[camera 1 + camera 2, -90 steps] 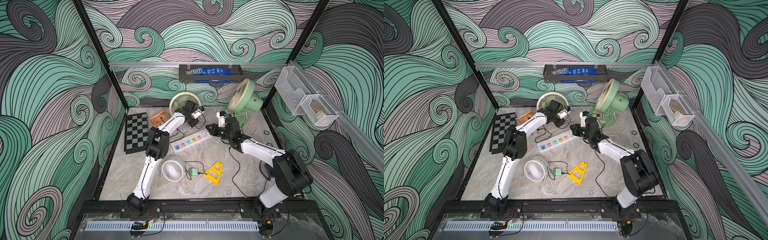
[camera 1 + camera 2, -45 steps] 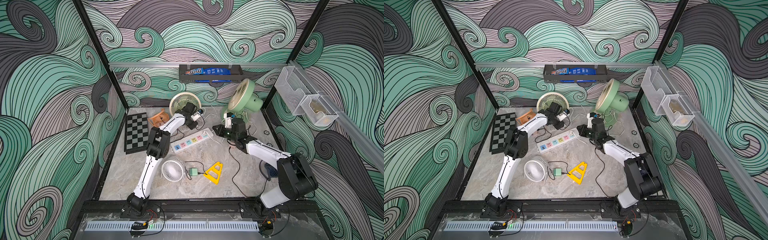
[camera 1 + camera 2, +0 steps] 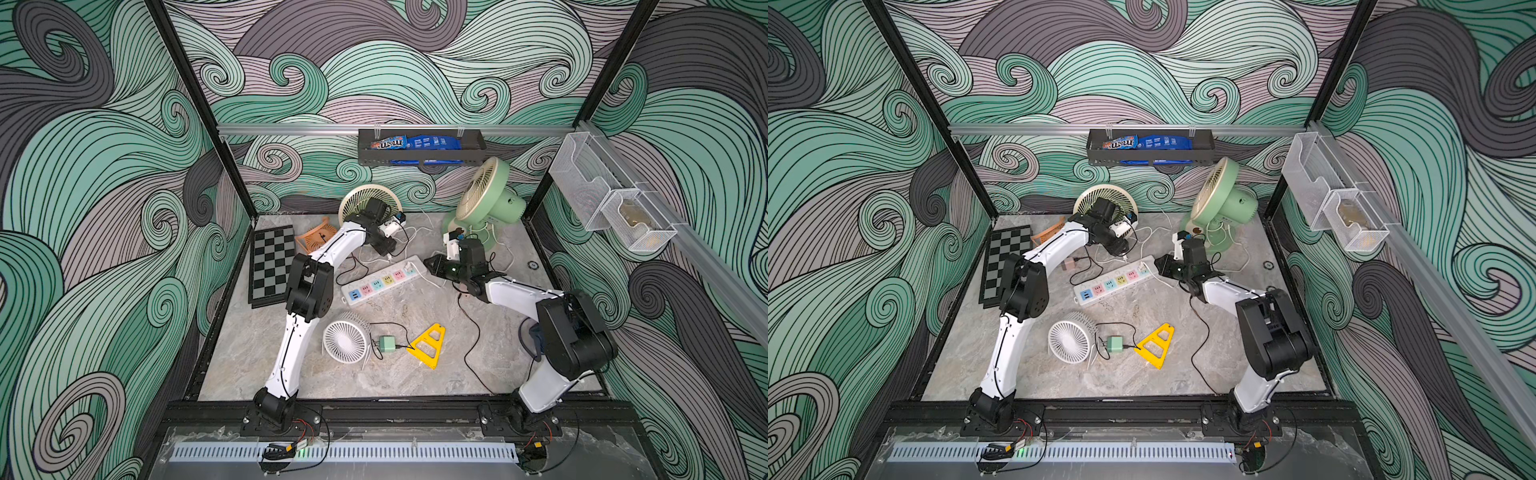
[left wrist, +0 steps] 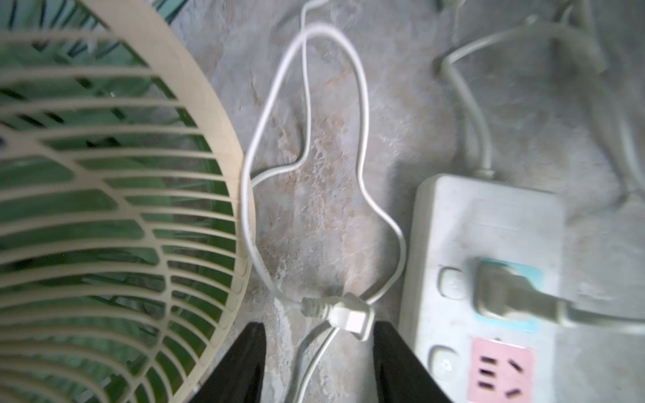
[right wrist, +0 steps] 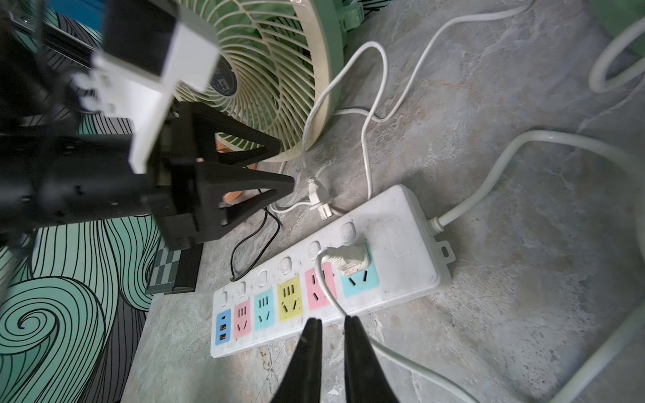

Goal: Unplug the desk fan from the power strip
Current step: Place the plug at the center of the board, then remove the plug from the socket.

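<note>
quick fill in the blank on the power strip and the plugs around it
The power strip has exactly ____ cord plugged in. The inserted plug sits in the end socket, beside a ____ socket. A loose plug lies just ahead of the left gripper's ____ jaws.
Missing: one; pink; open.

Both top views are bright and evenly lit by soft light from above. Shadows under the arms on the marble tabletop [image 3: 415, 386] are faint, and detail is crisp. The left wrist view is soft all over: the fan grille [image 4: 104, 209] sits too close for focus, and the power strip [image 4: 488, 226] is smeared (motion blur, by its look). In the right wrist view the left gripper [image 5: 286, 164] is blurred toward the edge, while the strip is sharp.
</note>
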Available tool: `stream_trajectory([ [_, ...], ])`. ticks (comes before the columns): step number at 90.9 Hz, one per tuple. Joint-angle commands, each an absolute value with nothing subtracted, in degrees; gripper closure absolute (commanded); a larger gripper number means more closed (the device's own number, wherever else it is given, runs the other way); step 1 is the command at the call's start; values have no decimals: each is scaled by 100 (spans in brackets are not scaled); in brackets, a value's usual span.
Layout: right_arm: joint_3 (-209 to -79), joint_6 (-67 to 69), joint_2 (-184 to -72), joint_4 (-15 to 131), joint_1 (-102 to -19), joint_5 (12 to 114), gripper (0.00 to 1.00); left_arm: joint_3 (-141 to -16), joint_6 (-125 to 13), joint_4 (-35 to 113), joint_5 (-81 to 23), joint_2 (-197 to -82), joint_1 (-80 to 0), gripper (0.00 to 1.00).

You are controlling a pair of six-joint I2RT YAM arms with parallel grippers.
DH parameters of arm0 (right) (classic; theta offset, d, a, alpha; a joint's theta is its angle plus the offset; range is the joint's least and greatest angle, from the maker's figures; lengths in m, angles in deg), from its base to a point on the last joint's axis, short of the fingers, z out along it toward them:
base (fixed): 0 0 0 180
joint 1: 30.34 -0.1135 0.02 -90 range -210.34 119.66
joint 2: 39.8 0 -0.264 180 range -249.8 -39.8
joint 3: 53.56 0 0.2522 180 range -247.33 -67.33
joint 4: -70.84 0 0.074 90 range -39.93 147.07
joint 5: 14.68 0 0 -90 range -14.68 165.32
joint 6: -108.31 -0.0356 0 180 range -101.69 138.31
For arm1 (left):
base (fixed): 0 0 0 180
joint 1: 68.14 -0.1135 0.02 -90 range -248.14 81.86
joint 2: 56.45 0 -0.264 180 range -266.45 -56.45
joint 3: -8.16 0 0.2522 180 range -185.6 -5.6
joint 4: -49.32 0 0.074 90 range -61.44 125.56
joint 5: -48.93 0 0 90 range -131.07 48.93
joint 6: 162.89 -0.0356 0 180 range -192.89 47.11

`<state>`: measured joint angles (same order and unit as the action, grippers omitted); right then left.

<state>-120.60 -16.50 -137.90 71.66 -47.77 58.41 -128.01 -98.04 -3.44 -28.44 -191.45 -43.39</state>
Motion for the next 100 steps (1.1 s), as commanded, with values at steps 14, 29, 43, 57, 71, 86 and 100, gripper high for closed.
stream_trajectory([
  [14,-12321,-1465,-14246,7398,-4647,5372,85,-12440,-10132,-590,-1095,-18613,-4390,50],
  [29,-12347,-1477,-14493,7580,-4550,5113,87,-12423,-10406,-822,-570,-18772,-4385,50],
  [43,-12455,-1454,-14762,7649,-4528,4869,89,-12418,-10531,-905,-507,-18953,-4364,50],
  [57,-12559,-1494,-14998,7682,-4528,4773,90,-12409,-10642,-916,-584,-19068,-4329,50],
  [71,-12635,-1548,-15181,7741,-4532,4722,90,-12343,-10773,-909,-714,-19096,-4323,50],
  [86,-12727,-1563,-15342,7734,-4537,4728,90,-12247,-10915,-892,-863,-19125,-4297,50],
  [100,-12794,-1578,-15459,7720,-4541,4775,90,-12146,-10945,-788,-1049,-19143,-4222,49],
])
